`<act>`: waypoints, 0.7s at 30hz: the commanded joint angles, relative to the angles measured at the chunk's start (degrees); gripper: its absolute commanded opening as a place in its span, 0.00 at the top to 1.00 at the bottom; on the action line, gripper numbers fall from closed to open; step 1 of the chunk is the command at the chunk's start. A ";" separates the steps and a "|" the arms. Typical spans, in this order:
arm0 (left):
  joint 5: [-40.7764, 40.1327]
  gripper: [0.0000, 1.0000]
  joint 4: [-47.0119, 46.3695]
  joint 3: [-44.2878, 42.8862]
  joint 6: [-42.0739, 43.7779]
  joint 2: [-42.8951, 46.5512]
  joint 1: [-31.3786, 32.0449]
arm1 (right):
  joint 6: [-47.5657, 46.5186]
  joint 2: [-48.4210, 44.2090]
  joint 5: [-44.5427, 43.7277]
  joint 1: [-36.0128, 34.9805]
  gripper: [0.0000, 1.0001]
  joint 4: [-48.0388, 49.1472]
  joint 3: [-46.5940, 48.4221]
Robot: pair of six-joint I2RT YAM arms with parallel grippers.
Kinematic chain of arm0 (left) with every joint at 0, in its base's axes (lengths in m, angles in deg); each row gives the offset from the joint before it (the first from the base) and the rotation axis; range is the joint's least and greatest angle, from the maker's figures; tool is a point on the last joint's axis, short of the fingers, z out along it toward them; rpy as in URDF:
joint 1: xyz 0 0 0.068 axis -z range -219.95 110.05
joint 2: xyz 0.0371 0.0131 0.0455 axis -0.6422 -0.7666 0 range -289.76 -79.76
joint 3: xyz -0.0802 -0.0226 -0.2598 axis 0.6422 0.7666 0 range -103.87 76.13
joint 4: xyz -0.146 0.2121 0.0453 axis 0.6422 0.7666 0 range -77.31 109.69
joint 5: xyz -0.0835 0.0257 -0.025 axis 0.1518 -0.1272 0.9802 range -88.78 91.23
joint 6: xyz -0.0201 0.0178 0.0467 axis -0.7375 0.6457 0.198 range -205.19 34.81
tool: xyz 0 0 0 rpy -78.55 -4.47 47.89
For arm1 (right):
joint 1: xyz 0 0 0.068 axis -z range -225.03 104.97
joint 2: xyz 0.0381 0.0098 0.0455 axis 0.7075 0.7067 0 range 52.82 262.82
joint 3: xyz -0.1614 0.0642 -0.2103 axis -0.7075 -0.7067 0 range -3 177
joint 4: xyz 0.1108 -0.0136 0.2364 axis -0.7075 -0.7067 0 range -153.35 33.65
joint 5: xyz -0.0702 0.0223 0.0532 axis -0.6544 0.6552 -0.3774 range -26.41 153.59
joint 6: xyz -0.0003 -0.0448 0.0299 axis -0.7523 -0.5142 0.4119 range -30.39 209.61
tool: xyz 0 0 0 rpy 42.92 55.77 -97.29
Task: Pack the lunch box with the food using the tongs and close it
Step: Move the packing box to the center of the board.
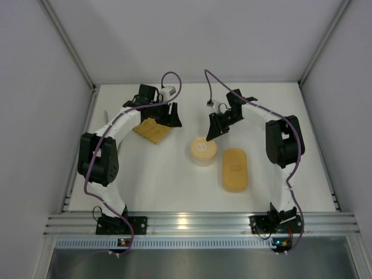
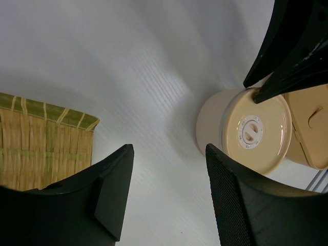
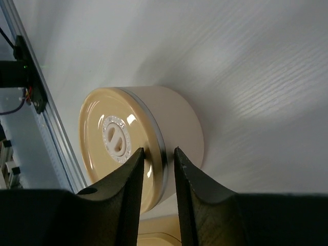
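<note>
Black right jaws straddle the rim of the round tan lid (image 3: 97,123) on the bowl (image 3: 182,123), nearly closed; can't tell if they're clamped. Left jaws gape, empty, over the counter (image 2: 154,77) between woven tray (image 2: 41,143) and bowl. Tan-orange lunch box (image 1: 235,169) lies lid-on just beside the bowl.

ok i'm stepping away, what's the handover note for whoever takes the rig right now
Left gripper: open, empty, over bare table next to the woven tray.
Right gripper: fingers straddle the round lid's rim, nearly closed; firm grip unclear.
Lunch box: lid on, beside the round bowl.
Tongs: at the table's left side, partly hidden by the left arm.
Food: not seen in any view.
Done: nothing packed that shows.
To do: get tongs, find food, pack, close.
</note>
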 commanded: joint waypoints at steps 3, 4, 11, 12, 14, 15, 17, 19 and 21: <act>2.80 0.36 -1.96 3.19 0.80 4.33 -1.44 | -10.46 -2.96 -5.31 -1.69 0.73 -8.05 -4.86; 2.97 0.36 -2.40 3.98 0.80 5.20 -1.44 | -11.33 -3.50 -5.48 -1.86 0.73 -9.19 -5.30; 3.50 0.36 -2.84 10.58 0.80 9.25 -1.61 | -17.93 -7.54 -6.10 -1.95 0.76 -14.29 -8.20; 3.50 0.36 -2.76 11.45 0.80 9.86 -1.61 | -18.54 -8.42 -6.10 -2.13 0.77 -14.82 -8.47; 3.33 0.36 -2.67 12.07 0.80 10.48 -1.61 | -19.86 -9.12 -6.36 -2.48 0.78 -15.87 -9.34; 3.33 0.36 -2.67 12.34 0.80 10.66 -1.61 | -20.30 -9.56 -6.45 -2.48 0.78 -16.31 -9.52; 3.85 0.33 -2.67 13.13 0.80 11.45 -1.61 | -21.62 -9.92 -6.72 -2.92 0.79 -17.19 -10.31; 4.56 0.29 -2.75 13.57 0.80 11.98 -1.61 | -22.06 -10.53 -6.98 -3.27 0.79 -17.72 -11.36; 4.56 0.28 -2.49 13.75 0.80 12.33 -1.62 | -22.94 -11.41 -7.24 -3.62 0.79 -18.16 -11.98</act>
